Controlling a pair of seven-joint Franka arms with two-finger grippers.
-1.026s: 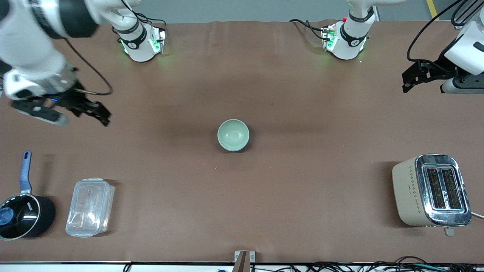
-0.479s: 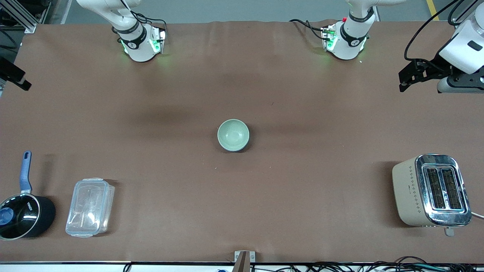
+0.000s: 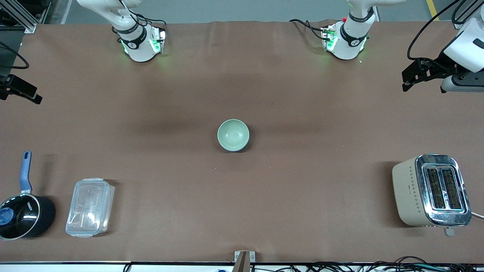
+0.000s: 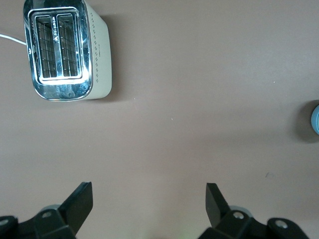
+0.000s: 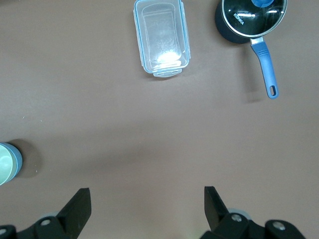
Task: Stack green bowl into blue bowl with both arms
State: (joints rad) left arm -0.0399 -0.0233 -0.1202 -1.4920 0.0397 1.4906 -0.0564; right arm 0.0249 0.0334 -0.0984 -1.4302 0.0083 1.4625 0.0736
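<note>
The green bowl (image 3: 233, 135) sits nested inside the blue bowl (image 3: 246, 144) in the middle of the table; only a thin blue edge shows round it. The pair also shows at the edge of the right wrist view, the green bowl (image 5: 4, 168) inside the blue bowl (image 5: 18, 162). A sliver of the blue bowl (image 4: 316, 117) shows in the left wrist view. My left gripper (image 3: 408, 79) (image 4: 149, 199) hangs open and empty over the left arm's end of the table. My right gripper (image 3: 32, 96) (image 5: 148, 201) is open and empty over the right arm's end.
A beige and chrome toaster (image 3: 431, 190) stands near the front camera at the left arm's end. A clear plastic lidded box (image 3: 90, 207) and a black saucepan with a blue handle (image 3: 22, 211) stand near the front camera at the right arm's end.
My right arm has swung away from over the table out to the edge at its own end. My left gripper has shifted only slightly. The bowls have not moved.
</note>
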